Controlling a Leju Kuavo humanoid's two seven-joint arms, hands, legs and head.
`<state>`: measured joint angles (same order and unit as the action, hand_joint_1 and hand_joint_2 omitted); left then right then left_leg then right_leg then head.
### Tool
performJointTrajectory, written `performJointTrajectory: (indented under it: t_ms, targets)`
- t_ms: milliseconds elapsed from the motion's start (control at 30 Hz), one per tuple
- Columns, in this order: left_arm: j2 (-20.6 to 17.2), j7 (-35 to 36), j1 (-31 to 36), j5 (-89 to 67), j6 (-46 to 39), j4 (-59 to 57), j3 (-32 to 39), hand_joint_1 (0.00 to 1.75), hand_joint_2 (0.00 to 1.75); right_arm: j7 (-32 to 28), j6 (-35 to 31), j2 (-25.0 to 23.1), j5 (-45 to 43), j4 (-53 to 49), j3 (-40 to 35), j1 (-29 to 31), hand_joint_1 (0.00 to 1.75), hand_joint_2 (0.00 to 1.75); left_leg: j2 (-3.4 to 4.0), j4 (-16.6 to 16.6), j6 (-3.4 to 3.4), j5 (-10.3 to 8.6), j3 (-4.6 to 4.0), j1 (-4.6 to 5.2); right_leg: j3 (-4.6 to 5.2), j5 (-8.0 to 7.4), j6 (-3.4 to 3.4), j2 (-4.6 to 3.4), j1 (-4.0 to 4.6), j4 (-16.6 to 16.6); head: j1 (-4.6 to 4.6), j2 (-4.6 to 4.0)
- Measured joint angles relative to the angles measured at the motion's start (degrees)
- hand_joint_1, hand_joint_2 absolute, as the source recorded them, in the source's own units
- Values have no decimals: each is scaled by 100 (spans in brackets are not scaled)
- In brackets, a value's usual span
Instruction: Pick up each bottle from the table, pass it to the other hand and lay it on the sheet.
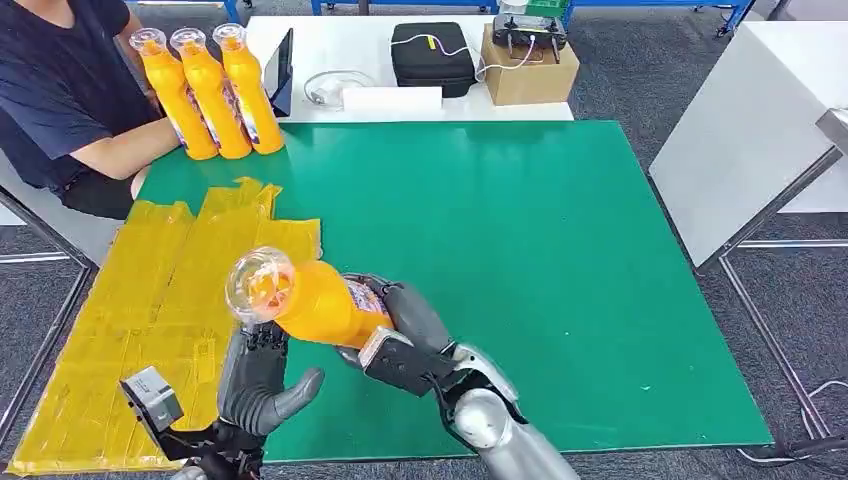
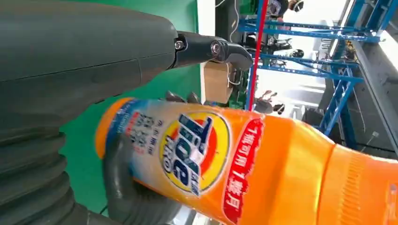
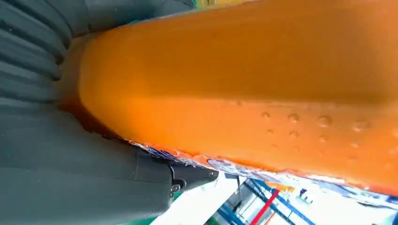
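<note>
The right hand (image 1: 400, 325) grips an orange bottle (image 1: 310, 300) around its lower body and holds it tilted above the green table (image 1: 520, 260), with the clear cap toward 10 o'clock, over the right edge of the yellow sheet (image 1: 130, 310). In the right wrist view the bottle's orange side (image 3: 244, 89) lies against the grey ribbed cover and thumb.

The left hand (image 1: 258, 375) sits directly under the bottle's neck at 6 o'clock from the cap, palm up, thumb spread to 3 o'clock. In the left wrist view the labelled bottle (image 2: 202, 154) lies across that hand, with a dark finger (image 2: 117, 173) touching its label. Whether the left hand's fingers have closed on it, I cannot tell.

At 11 o'clock on the table, 3 more orange bottles (image 1: 212, 92) stand upright in a row, touching one another, just beside a seated person's forearm (image 1: 125, 150). Beyond the table at 12 o'clock lie a black case (image 1: 430, 55) and a cardboard box (image 1: 530, 70).
</note>
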<state>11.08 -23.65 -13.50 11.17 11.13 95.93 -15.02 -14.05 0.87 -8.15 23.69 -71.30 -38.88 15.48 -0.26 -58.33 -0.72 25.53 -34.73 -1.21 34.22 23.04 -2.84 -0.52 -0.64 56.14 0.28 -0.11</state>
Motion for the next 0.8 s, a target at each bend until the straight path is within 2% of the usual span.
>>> performJointTrajectory:
  t_ms: [567,600,800]
  targets:
    - [-74,-11,-21,288,94,-28,-83,0,175,-288,173,-435,2,1178,-808,163,175,175,4,0,1,1,-4,1,8,0,0,-2,2,0,0,0]
    - [-85,-28,-22,277,79,-37,-81,173,175,-310,184,-444,40,1202,-861,180,175,175,4,0,1,1,-4,1,7,0,0,-2,1,0,0,0]
    - [-144,-225,-71,129,13,-68,-31,175,175,-350,210,-422,131,1279,-1150,325,175,175,4,0,1,1,-4,1,9,0,0,-2,1,0,0,0]
